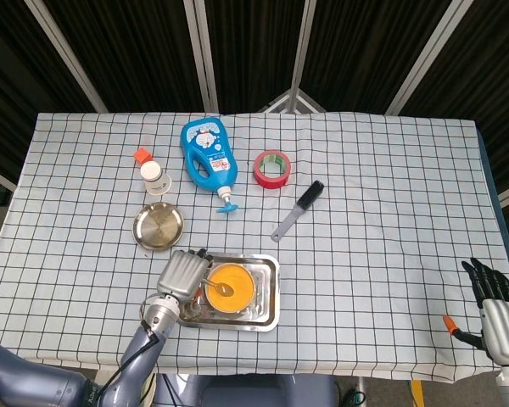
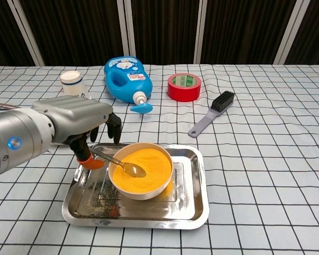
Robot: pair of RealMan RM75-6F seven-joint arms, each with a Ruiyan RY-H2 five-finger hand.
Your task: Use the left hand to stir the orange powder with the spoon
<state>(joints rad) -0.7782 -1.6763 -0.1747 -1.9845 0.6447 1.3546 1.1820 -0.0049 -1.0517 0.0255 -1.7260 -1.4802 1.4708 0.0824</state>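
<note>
A cream bowl (image 2: pixel 143 186) full of orange powder (image 2: pixel 148 166) stands in a steel tray (image 2: pixel 194 210) near the table's front edge; the bowl (image 1: pixel 230 287) and tray (image 1: pixel 270 297) also show in the head view. My left hand (image 2: pixel 77 121) (image 1: pixel 183 274) is at the bowl's left side, by the handle of a metal spoon (image 2: pixel 122 164). The spoon's bowl (image 1: pixel 223 289) lies on the powder. My right hand (image 1: pixel 495 307) hangs off the table's right front corner with its fingers spread, holding nothing.
Toward the back stand a blue bottle (image 1: pixel 207 154) lying flat, a red tape roll (image 1: pixel 271 169), a black-bristled brush (image 1: pixel 298 210), a white cup (image 1: pixel 156 178) with an orange piece (image 1: pixel 141 155) beside it, and a round steel dish (image 1: pixel 159 226) just behind my left hand.
</note>
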